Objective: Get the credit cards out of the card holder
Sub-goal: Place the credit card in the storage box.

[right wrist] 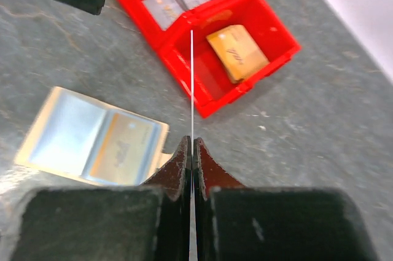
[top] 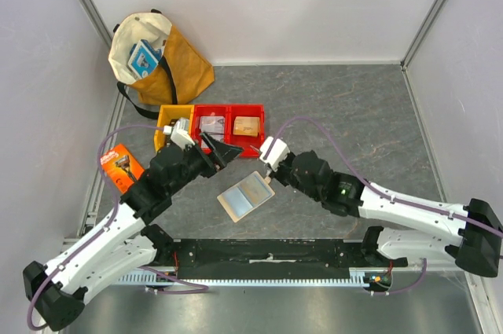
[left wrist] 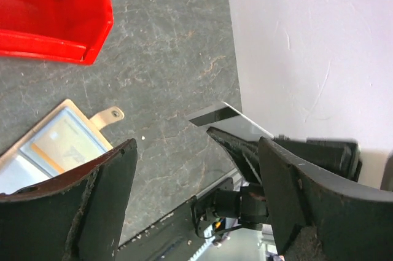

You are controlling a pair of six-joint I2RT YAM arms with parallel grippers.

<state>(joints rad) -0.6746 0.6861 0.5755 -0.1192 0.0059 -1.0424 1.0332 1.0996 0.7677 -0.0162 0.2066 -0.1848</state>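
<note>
Both arms reach in from the near edge and meet mid-desk. The grey stone-patterned desk (top: 354, 114) carries everything. Biggest thing on it is the cream and mustard tote bag (top: 161, 63), slumped in the far left corner with a blue item poking out. In front of it are the red bins (top: 229, 124), two compartments side by side: grey pieces in the left one, a tan block in the right. A yellow bin (top: 165, 126) touches their left side.

Now the card holder (top: 246, 196): it lies open and flat on the desk, just on the near side of the red bins, between the two arms, snap tab pointing toward the right arm. An orange package (top: 122, 165) rests off to the left, beside the left arm.

The left hand (left wrist: 198, 150) hovers with its fingers spread wide, gripping nothing. The right hand (right wrist: 191, 147) has its fingers pressed together on a grey card (right wrist: 191, 83), held edge-on above the desk, clear of the holder. A yellowish card (right wrist: 123, 147) sits inside the clear sleeve nearest the tab.
</note>
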